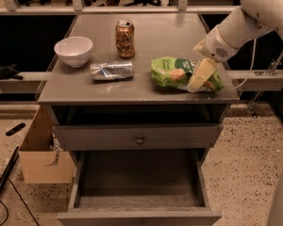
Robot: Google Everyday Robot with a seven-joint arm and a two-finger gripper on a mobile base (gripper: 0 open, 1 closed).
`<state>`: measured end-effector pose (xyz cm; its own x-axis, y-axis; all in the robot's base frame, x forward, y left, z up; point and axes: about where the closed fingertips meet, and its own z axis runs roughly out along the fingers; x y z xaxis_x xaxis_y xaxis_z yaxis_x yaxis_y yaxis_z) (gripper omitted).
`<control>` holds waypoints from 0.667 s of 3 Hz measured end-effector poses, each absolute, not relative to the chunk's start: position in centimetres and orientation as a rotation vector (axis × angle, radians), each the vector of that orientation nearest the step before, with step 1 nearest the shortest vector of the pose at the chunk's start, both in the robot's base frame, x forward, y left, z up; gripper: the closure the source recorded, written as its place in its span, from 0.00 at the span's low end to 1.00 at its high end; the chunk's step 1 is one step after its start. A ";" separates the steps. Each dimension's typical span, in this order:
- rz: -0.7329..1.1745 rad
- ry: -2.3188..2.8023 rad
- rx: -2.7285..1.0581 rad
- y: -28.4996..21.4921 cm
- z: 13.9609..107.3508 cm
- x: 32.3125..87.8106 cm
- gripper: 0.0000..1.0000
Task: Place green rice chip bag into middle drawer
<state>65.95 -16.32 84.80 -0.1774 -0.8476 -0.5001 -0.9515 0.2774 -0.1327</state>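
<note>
The green rice chip bag (175,72) lies flat on the right side of the grey cabinet top (160,34). My gripper (201,75) reaches in from the upper right and hangs over the bag's right end, at or just above its surface. The middle drawer (137,185) is pulled out at the bottom front, a wide grey tray with nothing in it. Above it is a closed drawer front with a small round knob (140,139).
A white bowl (74,50), a brown soda can (125,38) and a silver-blue can on its side are on the left half of the top. A cardboard box (43,155) sits on the floor to the cabinet's left. A rail and chairs lie behind.
</note>
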 end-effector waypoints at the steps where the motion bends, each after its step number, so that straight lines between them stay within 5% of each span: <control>1: 0.289 2.074 -1.615 -16.2 84.6 66.0 0.00; 2: 0.289 2.074 -1.615 -16.2 84.6 66.0 0.18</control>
